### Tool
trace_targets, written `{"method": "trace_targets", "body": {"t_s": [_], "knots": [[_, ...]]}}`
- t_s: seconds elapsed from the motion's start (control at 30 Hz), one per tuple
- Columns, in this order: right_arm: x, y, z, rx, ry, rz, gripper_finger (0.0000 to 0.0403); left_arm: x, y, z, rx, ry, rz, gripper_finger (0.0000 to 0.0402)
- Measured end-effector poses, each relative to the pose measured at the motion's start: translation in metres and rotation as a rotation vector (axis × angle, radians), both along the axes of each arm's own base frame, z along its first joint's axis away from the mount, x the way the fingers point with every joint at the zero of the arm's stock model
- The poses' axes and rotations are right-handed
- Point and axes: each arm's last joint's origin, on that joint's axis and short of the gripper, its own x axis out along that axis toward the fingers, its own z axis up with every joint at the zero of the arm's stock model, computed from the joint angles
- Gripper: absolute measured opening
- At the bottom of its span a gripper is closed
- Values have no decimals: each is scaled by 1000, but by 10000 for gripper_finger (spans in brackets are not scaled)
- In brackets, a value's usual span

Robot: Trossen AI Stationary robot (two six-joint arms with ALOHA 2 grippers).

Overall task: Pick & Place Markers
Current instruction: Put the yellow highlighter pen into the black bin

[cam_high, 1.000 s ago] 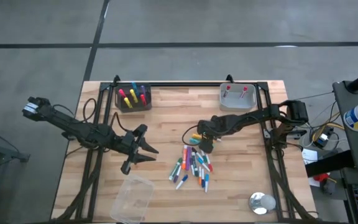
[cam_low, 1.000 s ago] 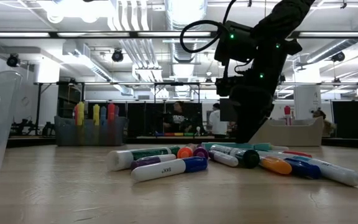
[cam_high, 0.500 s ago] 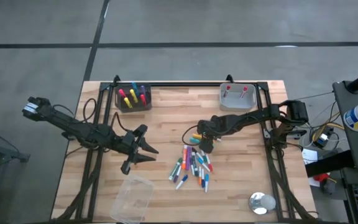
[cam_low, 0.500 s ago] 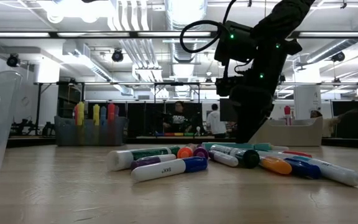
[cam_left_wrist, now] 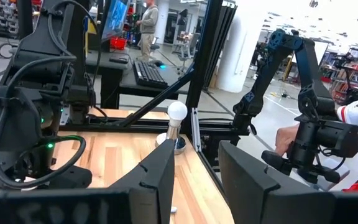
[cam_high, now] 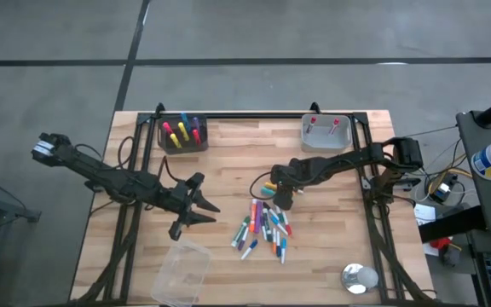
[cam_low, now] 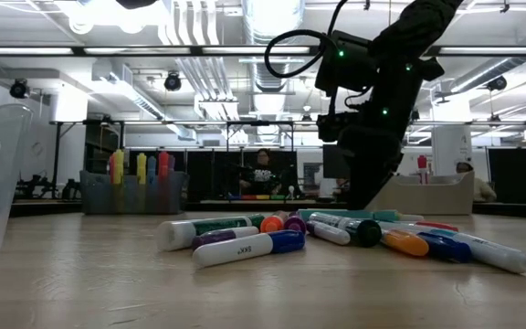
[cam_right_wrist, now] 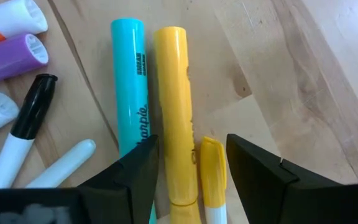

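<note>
Markers are heaped mid-table; the right gripper, fingers spread, straddles a yellow highlighter and a small yellow marker. Both could be pinched together, or neither squarely.

Markers lie heaped on the tabletop at centre, nearer the front edge. Right gripper sits over the heap's rear end; left gripper sits left of the heap. Marker bin at rear left, tray at rear right. Clear container at front edge, left of centre. Round object at front-right corner.
</note>
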Motion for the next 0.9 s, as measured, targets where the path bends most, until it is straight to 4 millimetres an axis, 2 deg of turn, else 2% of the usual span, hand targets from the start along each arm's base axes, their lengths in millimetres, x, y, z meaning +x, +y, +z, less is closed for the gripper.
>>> {"method": "trace_targets", "body": {"t_s": [0.57, 0.9], "knots": [[-6, 3, -7, 45, 24, 3, 179, 0, 0, 0, -1, -2, 0, 119], [-6, 2, -7, 30, 21, 20, 112, 0, 1, 1, -4, -5, 28, 119]]}}
